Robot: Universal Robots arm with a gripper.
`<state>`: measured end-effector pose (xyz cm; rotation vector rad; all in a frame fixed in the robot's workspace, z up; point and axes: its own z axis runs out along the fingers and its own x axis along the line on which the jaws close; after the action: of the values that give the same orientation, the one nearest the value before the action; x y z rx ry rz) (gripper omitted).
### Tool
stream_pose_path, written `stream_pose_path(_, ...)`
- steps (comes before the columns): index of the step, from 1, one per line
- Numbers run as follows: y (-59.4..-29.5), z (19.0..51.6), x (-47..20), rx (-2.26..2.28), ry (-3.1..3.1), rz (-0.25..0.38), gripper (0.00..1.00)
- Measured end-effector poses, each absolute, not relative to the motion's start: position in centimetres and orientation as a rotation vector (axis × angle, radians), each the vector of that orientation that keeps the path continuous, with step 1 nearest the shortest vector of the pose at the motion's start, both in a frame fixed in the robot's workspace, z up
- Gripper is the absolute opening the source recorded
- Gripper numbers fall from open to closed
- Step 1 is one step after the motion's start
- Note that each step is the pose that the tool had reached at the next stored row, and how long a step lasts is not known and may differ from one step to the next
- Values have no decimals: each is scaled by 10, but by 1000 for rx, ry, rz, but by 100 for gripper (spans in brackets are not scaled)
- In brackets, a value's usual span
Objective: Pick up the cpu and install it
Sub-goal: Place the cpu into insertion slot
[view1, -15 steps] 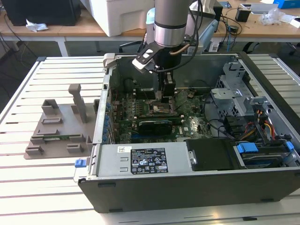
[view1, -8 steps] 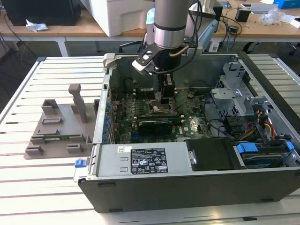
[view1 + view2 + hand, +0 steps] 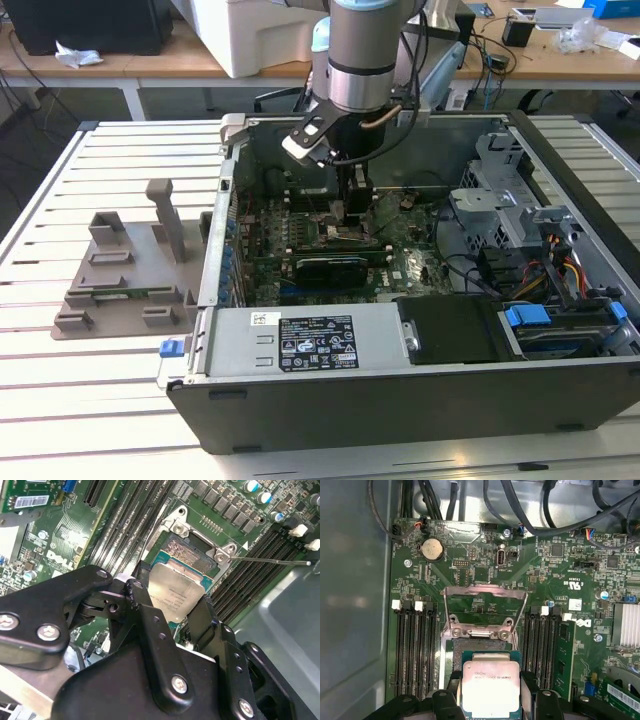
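The jaws are clenched on the cpu (image 3: pixel 491 690), one black finger (image 3: pixel 451 681) pressed against each of two opposite edges, so the gripper (image 3: pixel 490 680) has the chip pinched flat with its silver top facing up. In both wrist views the cpu (image 3: pixel 177 597) is held level above the open socket (image 3: pixel 187 555), covering the part nearest the gripper (image 3: pixel 170 597) and leaving a strip of the pin field bare beyond it; the chip is not yet seated. The socket's metal load plate (image 3: pixel 485 605) is swung open on the side away from the fingers, and a thin retention lever (image 3: pixel 270 560) juts out beside the frame. Rows of memory slots (image 3: pixel 415 650) flank the socket on both sides, and a coin cell (image 3: pixel 432 549) sits further out on the green motherboard (image 3: pixel 560 570). Reading the exterior view as a clock face, the arm (image 3: pixel 360 50) comes in from twelve o'clock and hangs almost straight down, wrist vertical, the gripper (image 3: pixel 352 205) reaching deep into the open computer case (image 3: pixel 400 410) near its centre. A black card (image 3: pixel 320 268) lies at six o'clock just beside the gripper, with the power supply (image 3: pixel 310 340) further out the same way. The drive cage (image 3: pixel 500 200) stands at three o'clock. A grey plastic tray (image 3: pixel 120 280) rests on the slatted table (image 3: pixel 60 200) at nine o'clock, well apart from the case.
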<state>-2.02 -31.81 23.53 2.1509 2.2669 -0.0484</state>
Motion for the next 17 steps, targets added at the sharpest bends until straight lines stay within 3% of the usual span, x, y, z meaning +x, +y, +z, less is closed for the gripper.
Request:
stream_pose_path(4,-317,213,-23,2150,2268,-49,55)
stream_pose_path(17,-311,204,-24,2184,2236,-49,55)
